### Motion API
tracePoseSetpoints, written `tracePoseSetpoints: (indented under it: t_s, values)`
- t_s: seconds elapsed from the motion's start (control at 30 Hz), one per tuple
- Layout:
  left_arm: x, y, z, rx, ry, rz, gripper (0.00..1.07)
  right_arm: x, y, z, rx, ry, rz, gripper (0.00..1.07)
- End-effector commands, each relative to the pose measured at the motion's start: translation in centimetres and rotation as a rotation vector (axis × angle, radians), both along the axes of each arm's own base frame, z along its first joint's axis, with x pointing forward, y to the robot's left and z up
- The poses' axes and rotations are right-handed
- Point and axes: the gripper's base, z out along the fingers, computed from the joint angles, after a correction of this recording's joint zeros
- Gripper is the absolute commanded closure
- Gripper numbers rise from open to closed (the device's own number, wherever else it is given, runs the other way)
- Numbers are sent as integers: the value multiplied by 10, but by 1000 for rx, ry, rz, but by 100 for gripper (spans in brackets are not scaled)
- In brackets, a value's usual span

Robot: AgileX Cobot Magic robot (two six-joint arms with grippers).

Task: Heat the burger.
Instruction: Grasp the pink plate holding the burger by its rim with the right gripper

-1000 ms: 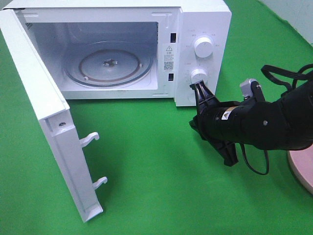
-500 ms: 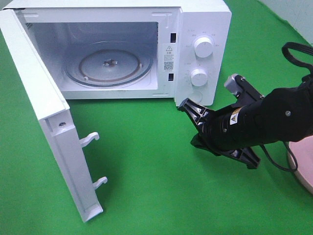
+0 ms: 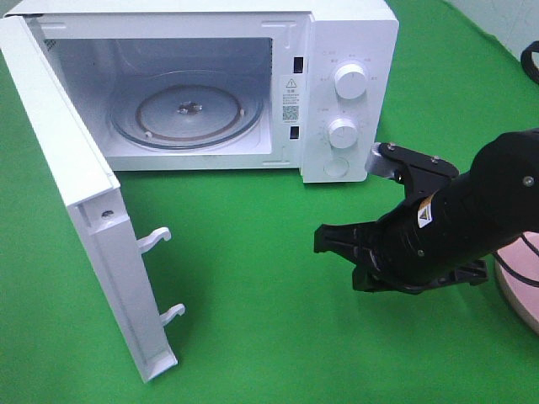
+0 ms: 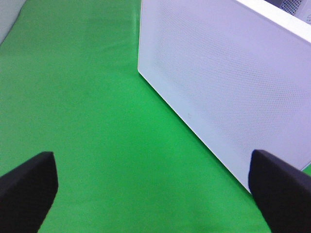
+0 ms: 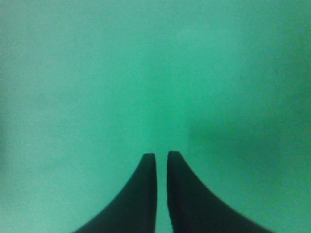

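Bright, even light; right wrist view seems blurred.

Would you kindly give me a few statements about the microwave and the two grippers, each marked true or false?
1. The door of the microwave is open. True.
2. A burger sits on the turntable. False: the turntable is bare, and no burger shows in any view.
3. The right gripper is shut and holds nothing. True.
4. The right gripper touches the lower knob. False: it hangs over the cloth, apart from the microwave.
5. The left gripper is open. True.
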Motion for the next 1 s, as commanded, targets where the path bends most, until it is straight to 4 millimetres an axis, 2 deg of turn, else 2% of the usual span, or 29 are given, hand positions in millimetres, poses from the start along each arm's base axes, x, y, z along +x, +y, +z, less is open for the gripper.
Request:
tracePoseSetpoints:
  t_s: [0.03, 0.3, 0.47, 0.5, 0.53, 0.57, 0.6, 0.63, 0.67, 0.7, 0.73, 0.77, 0.8, 0.83, 0.87, 0.9, 0.93, 1.0]
  values:
    - [-2, 0, 0, -1, -21, 1, 7, -7, -3, 4, -68, 22, 144, 97]
    - [-2, 0, 0, -1, -21, 1, 7, -19, -13, 10, -194, 90, 370, 94]
    - [-2, 0, 0, -1, -21, 1, 7, -20, -20, 19, -233, 71, 403, 89]
    - [-2, 0, 0, -1, -21, 1, 7, -20, -26, 24, -241, 63, 392, 83]
    - [-2, 0, 0, -1, -21, 1, 7, -20, -26, 24, -241, 63, 392, 83]
    - [-2, 0, 0, -2, -20, 1, 7, -20, -32, 29, -260, 56, 399, 75]
    - [-2, 0, 0, -2, -20, 1, 7, -20, -32, 29, -260, 56, 399, 75]
    - [-2, 0, 0, -2, -20, 1, 7, -20, -37, 33, -283, 47, 422, 63]
    - [-2, 0, 0, -2, -20, 1, 7, -20, -37, 33, -283, 47, 422, 63]
    - [-2, 0, 0, -2, -20, 1, 7, -20, -43, 38, -306, 36, 435, 58]
    - [-2, 0, 0, -2, -20, 1, 7, -20, -46, 40, -316, 30, 435, 46]
    - [-2, 0, 0, -2, -20, 1, 7, -20, -46, 40, -316, 30, 435, 46]
    - [-2, 0, 0, -2, -20, 1, 7, -19, -52, 44, -330, 22, 423, 35]
    - [-2, 0, 0, -2, -20, 1, 7, -19, -52, 44, -330, 22, 423, 35]
    - [-2, 0, 0, -2, -20, 1, 7, -19, -57, 47, -335, 16, 406, 24]
    - [-2, 0, 0, -2, -20, 1, 7, -19, -57, 47, -335, 16, 406, 24]
    - [-2, 0, 0, -2, -20, 1, 7, -17, -64, 49, -354, 10, 394, 17]
    - [-2, 0, 0, -2, -20, 1, 7, -15, -71, 50, -368, 14, 371, 14]
